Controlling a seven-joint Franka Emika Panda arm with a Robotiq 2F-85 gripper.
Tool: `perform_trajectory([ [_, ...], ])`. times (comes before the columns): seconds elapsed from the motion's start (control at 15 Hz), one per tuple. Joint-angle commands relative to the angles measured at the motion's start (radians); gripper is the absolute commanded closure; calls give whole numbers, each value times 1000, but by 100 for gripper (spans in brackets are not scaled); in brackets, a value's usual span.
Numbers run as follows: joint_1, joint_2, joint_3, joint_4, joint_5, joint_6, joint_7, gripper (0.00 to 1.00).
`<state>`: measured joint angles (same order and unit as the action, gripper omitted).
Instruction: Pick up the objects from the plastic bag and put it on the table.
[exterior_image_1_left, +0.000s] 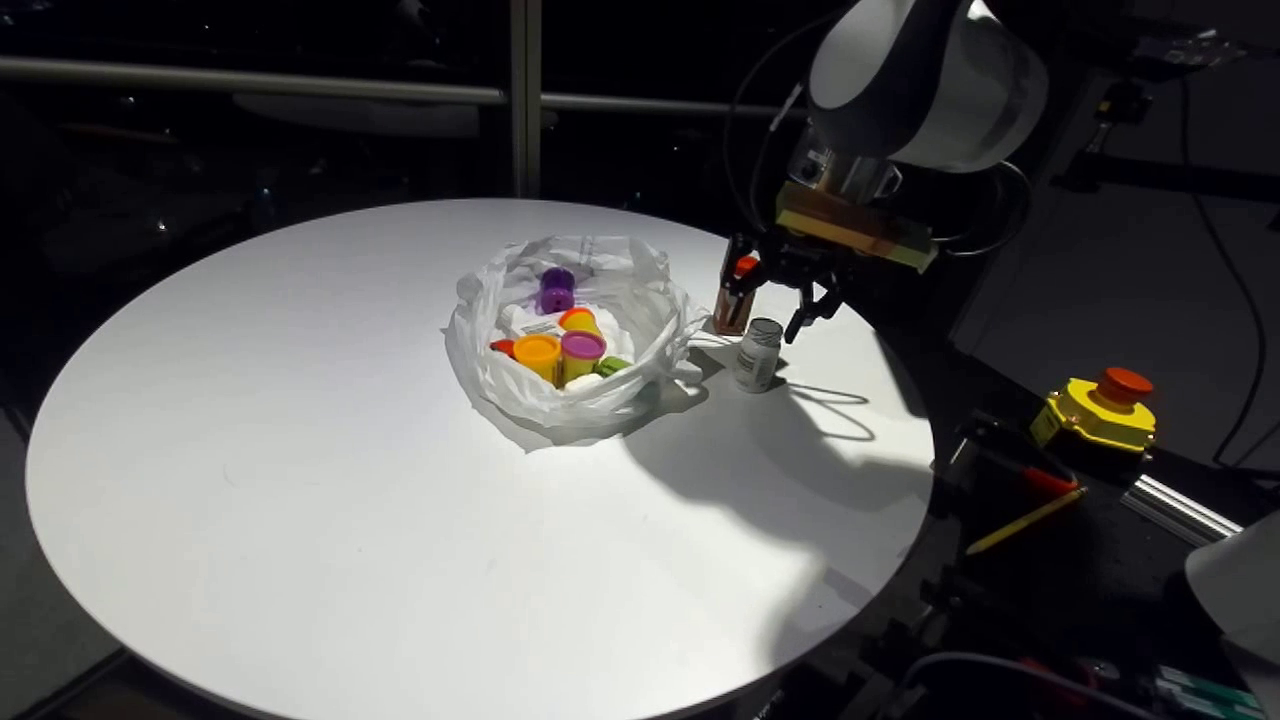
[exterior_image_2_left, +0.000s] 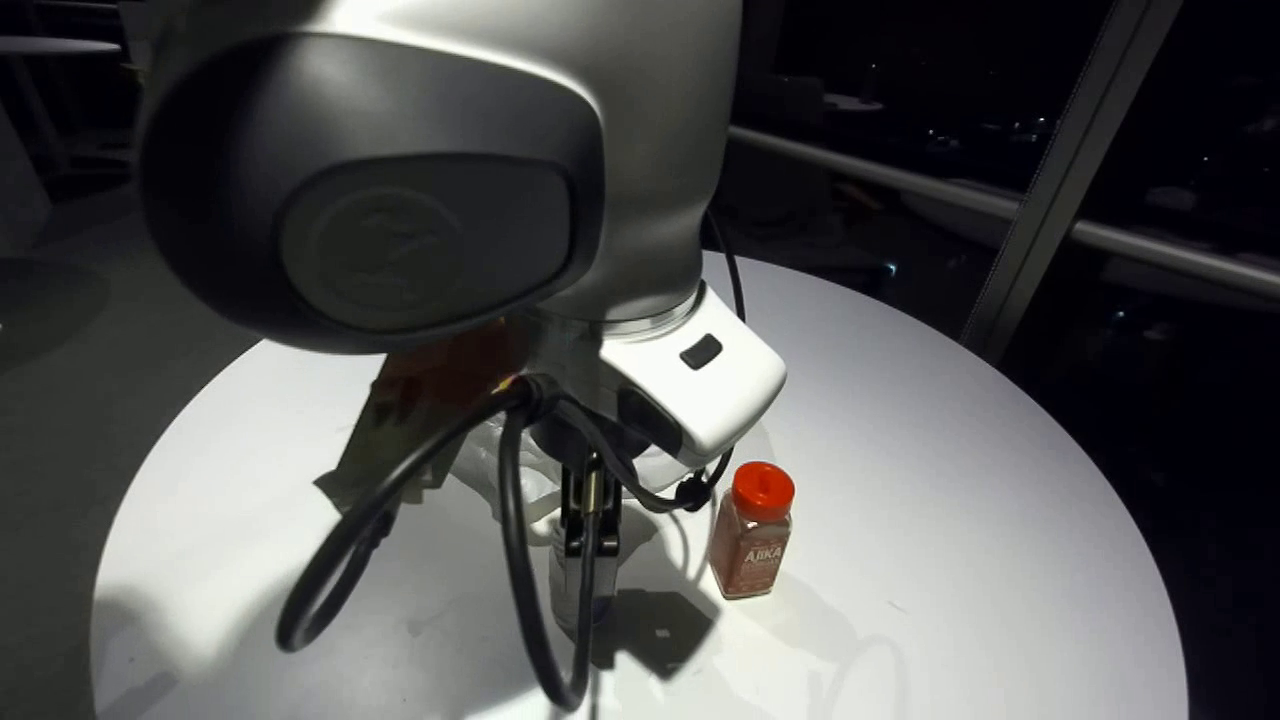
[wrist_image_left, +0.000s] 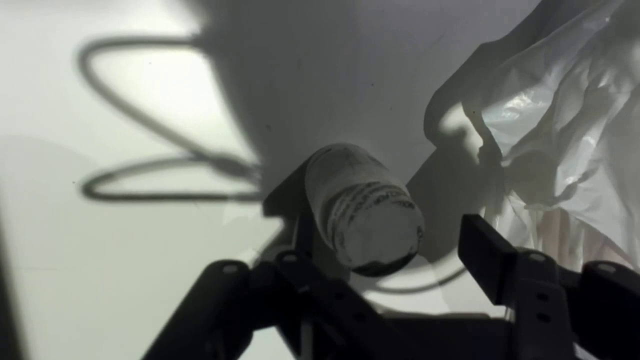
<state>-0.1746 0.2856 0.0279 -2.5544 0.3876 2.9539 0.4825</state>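
The white jar (exterior_image_1_left: 757, 358) stands upright on the white table (exterior_image_1_left: 300, 520). My gripper (wrist_image_left: 388, 242) is open just above it; in the wrist view the jar's lid lies between the spread fingers, nearer the left one, with a clear gap to the right one. Beside it the red bottle (exterior_image_2_left: 752, 550) also stands on the table. The plastic bag (exterior_image_1_left: 560, 408) sits bunched like a bowl, holding a purple piece (exterior_image_1_left: 557, 288), an orange-lidded tub (exterior_image_1_left: 538, 357), a pink-lidded tub (exterior_image_1_left: 582, 352), a yellow-orange piece (exterior_image_1_left: 580, 320) and a green piece (exterior_image_1_left: 612, 367).
Close to the jar is the bag's crumpled side (wrist_image_left: 575, 125). Off the table is a yellow-and-red device (exterior_image_1_left: 1100, 410) with a yellow pencil (exterior_image_1_left: 1025, 522) nearby. The arm and its cable (exterior_image_2_left: 520, 560) hide much of the bag and jar in an exterior view.
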Motion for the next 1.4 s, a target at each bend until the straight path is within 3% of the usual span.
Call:
perform_trajectory([
  [0.0,25,-76,-10,-30,21,-8,-61,0],
  [0.13,94,-124,-69,-48,-63,-13,-30,0],
  [0.27,167,-160,-144,-38,-260,-54,65,0],
  [0.33,239,-165,-217,-18,-349,-70,101,0],
  [0.47,277,-165,-237,62,-514,-143,170,1],
  [0.6,279,-148,-198,149,-574,-218,183,0],
  [1.07,274,43,-97,460,-500,-384,133,0],
  [1.33,250,200,-81,593,-380,-377,97,0],
])
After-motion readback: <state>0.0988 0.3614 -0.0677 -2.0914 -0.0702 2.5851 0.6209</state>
